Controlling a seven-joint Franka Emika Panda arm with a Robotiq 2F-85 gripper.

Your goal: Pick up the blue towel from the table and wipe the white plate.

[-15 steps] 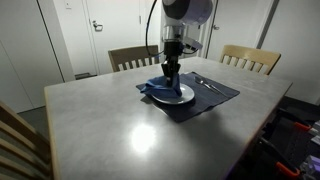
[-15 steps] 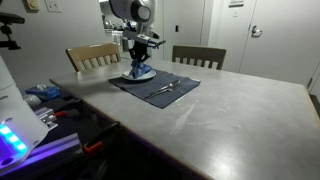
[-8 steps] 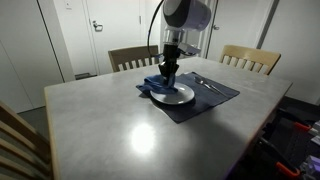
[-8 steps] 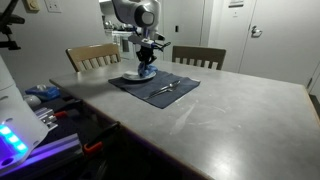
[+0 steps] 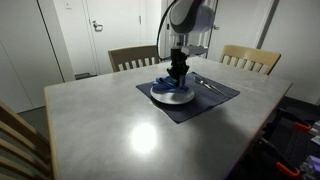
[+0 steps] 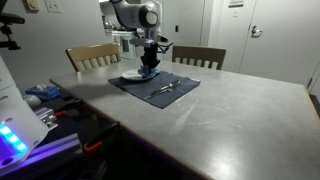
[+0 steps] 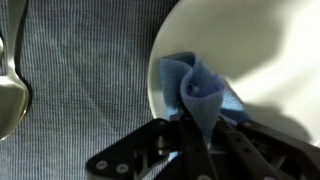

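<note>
The white plate point(image 5: 172, 95) sits on a dark blue placemat point(image 5: 215, 98) on the grey table; it also shows in an exterior view point(image 6: 136, 76) and fills the upper right of the wrist view point(image 7: 250, 50). The blue towel point(image 7: 200, 95) is bunched on the plate near its edge, pinched between my jaws. It also shows in both exterior views point(image 5: 170, 84) point(image 6: 147, 71). My gripper point(image 7: 198, 135) points straight down, shut on the towel and pressing it on the plate.
A spoon point(image 7: 10, 95) and other cutlery point(image 5: 208, 83) lie on the placemat beside the plate. Two wooden chairs point(image 5: 132, 57) point(image 5: 250, 58) stand at the table's far side. Equipment clutter point(image 6: 45, 100) sits beside the table.
My gripper has dragged the towel sideways across the plate, from one side toward the other. The plate and placemat have stayed put.
</note>
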